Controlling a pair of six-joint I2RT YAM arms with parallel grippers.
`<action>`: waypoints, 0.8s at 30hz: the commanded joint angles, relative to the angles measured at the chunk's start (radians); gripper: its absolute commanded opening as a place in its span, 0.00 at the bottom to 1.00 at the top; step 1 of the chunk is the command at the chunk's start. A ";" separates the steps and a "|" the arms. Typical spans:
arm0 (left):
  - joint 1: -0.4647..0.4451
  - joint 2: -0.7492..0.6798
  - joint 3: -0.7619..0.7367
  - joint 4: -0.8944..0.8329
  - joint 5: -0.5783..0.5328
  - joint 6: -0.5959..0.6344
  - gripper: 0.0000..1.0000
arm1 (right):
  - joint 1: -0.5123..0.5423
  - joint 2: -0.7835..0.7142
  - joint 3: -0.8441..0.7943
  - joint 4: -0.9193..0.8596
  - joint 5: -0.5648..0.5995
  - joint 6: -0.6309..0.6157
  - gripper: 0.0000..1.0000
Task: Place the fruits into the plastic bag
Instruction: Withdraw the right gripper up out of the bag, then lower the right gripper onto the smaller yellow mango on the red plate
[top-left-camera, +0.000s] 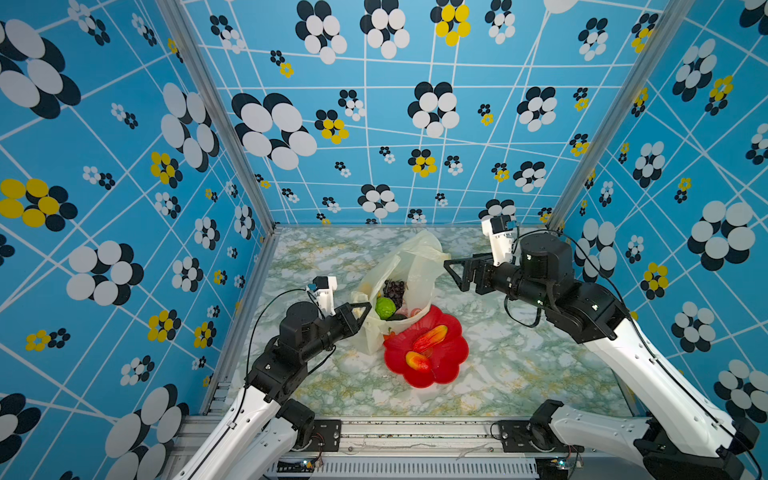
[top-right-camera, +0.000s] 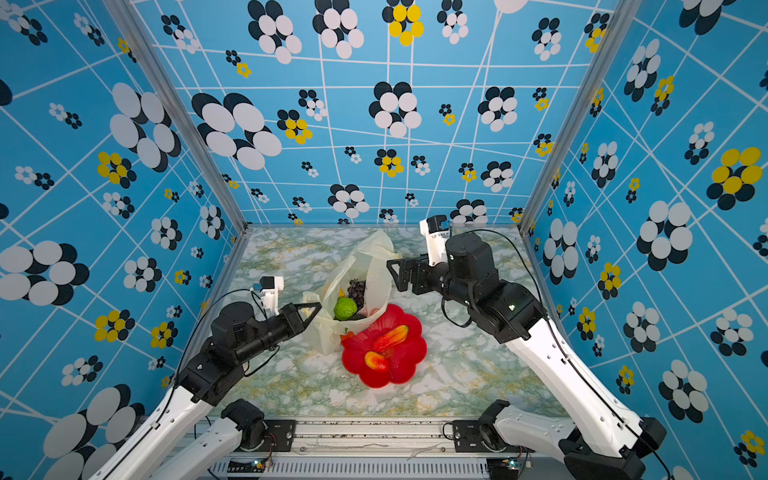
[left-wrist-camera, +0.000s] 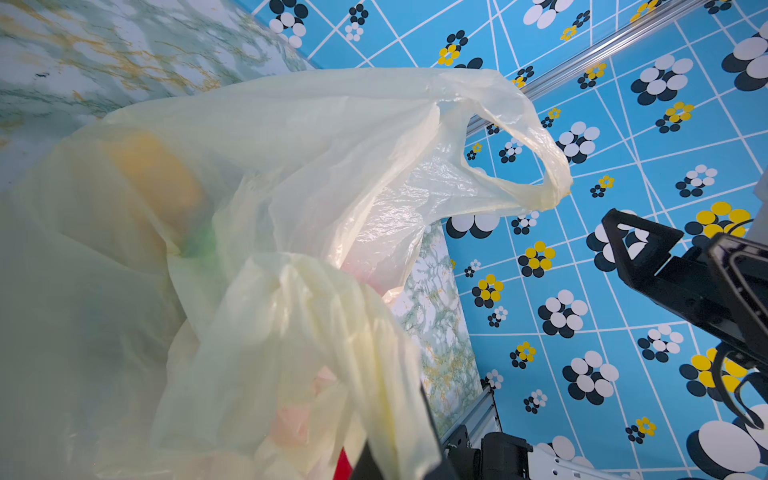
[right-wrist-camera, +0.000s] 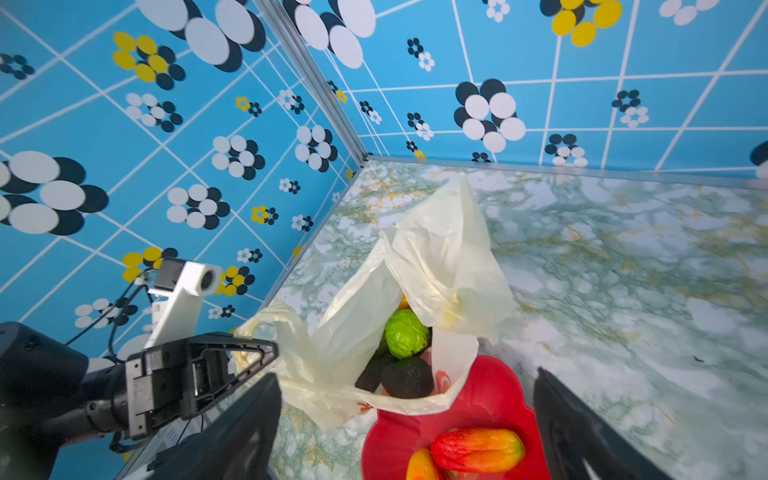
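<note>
Hold bag open against plate edge with left gripper clenched on its rim; drop empty wide-spread right gripper from beyond plate onto longer mango on plate, pinching mid-body.

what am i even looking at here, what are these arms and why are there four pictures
These are two robot arms mounted at a table's edge, each ending in a two-fingered hand. Two pictures look down from overhead and are nearly identical. The other two come from cameras on the arms' wrists.

On the marble-patterned table stands a plastic bag. It holds a grape bunch, a green round fruit and an avocado. Against the bag lies a red flower-shaped plate carrying a mango and a second mango.

The left hand is shut on the bag's edge, apparently keeping it open. The right hand hovers open and empty beside the bag.
</note>
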 joint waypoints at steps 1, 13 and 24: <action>-0.001 0.005 -0.011 0.045 0.011 -0.010 0.00 | -0.030 -0.004 -0.012 -0.142 0.020 0.035 0.96; -0.007 0.008 -0.008 0.048 0.009 -0.019 0.00 | -0.044 0.124 -0.023 -0.349 -0.206 0.042 0.92; -0.021 0.028 0.000 0.052 0.001 -0.022 0.00 | 0.123 0.301 -0.101 -0.388 -0.141 -0.015 0.90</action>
